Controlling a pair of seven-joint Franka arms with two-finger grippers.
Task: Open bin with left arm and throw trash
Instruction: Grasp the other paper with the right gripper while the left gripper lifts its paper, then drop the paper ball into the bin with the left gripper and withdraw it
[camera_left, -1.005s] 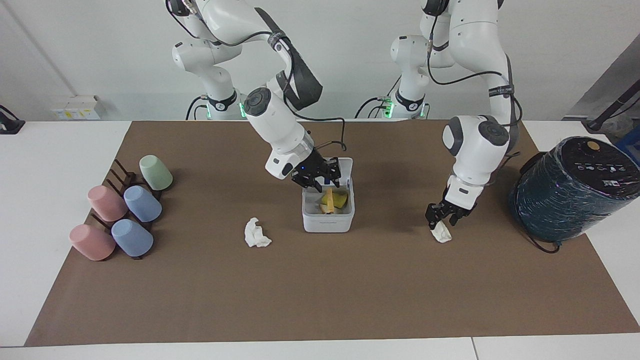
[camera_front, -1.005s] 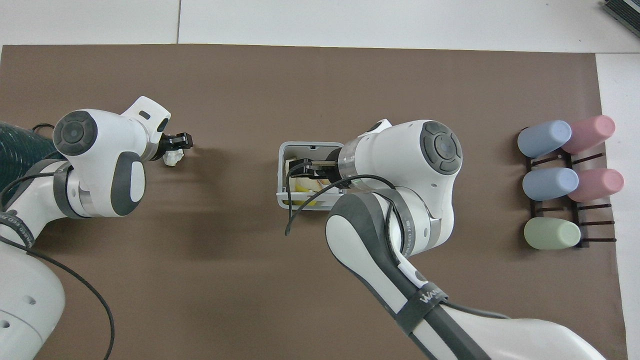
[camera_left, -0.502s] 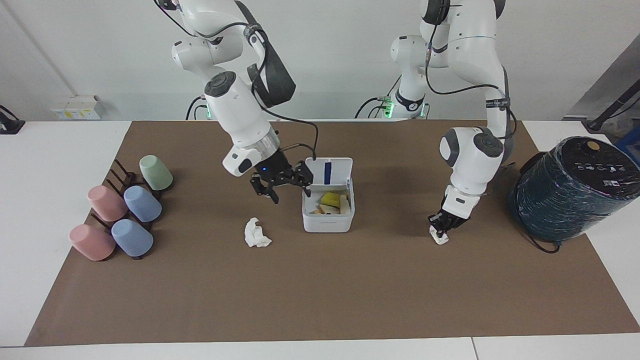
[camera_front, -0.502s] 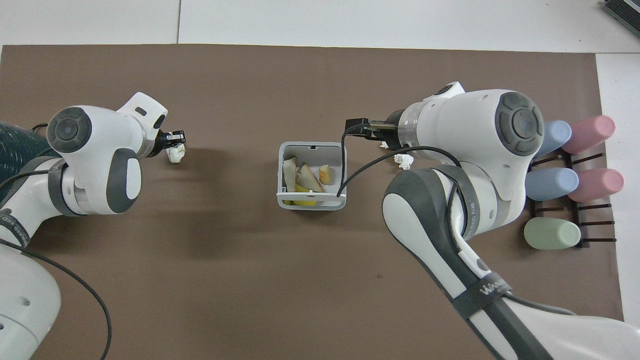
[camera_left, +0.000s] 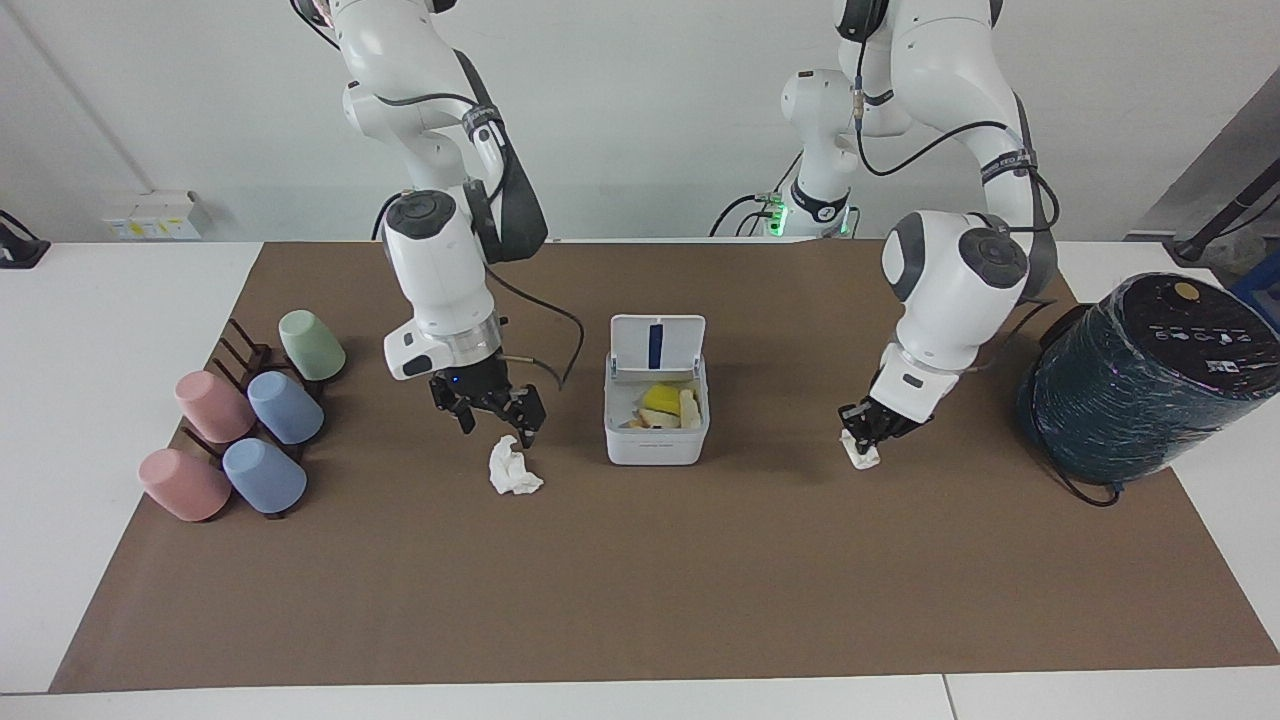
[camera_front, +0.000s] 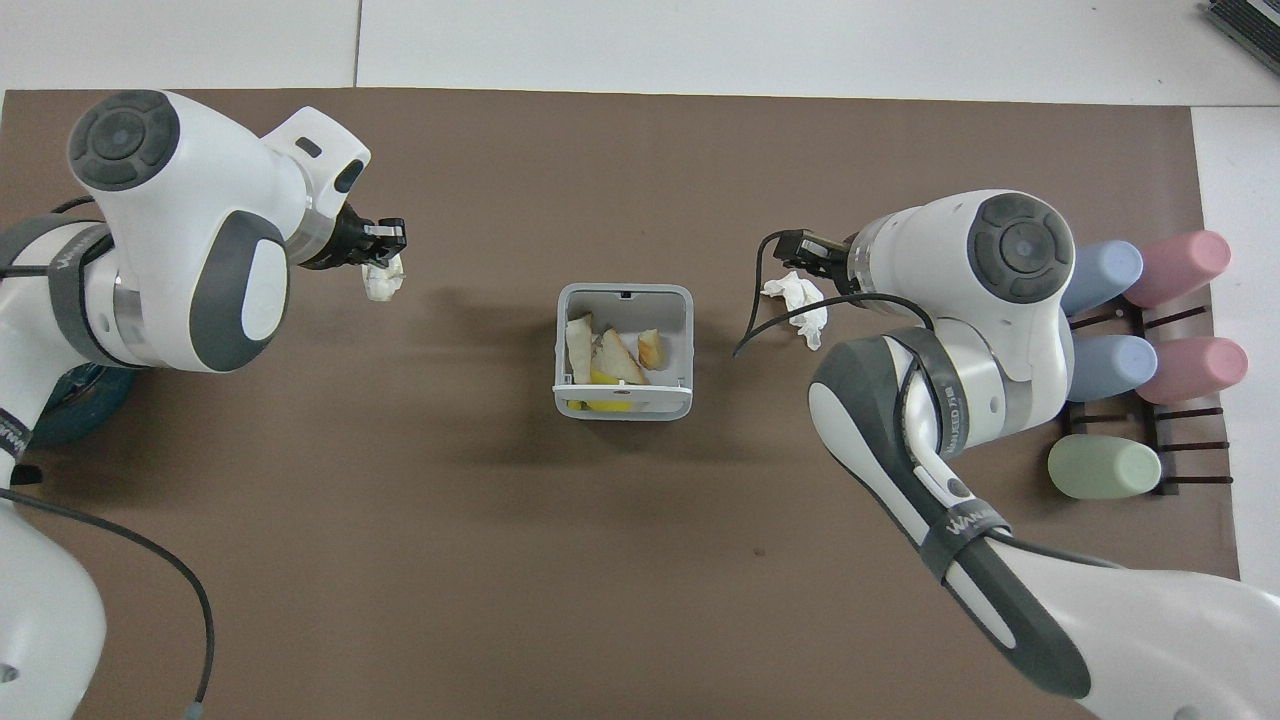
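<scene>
While the lid stands raised:
right end effector: fingers spread, just above a paper wad
bin: open, food scraps inside, between both end effectors
left end effector: pinching second paper wad, over the bench

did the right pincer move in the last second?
Yes. The right pincer left the bin and now hangs over the paper wad toward the cup rack.

Scraps in bin
</scene>
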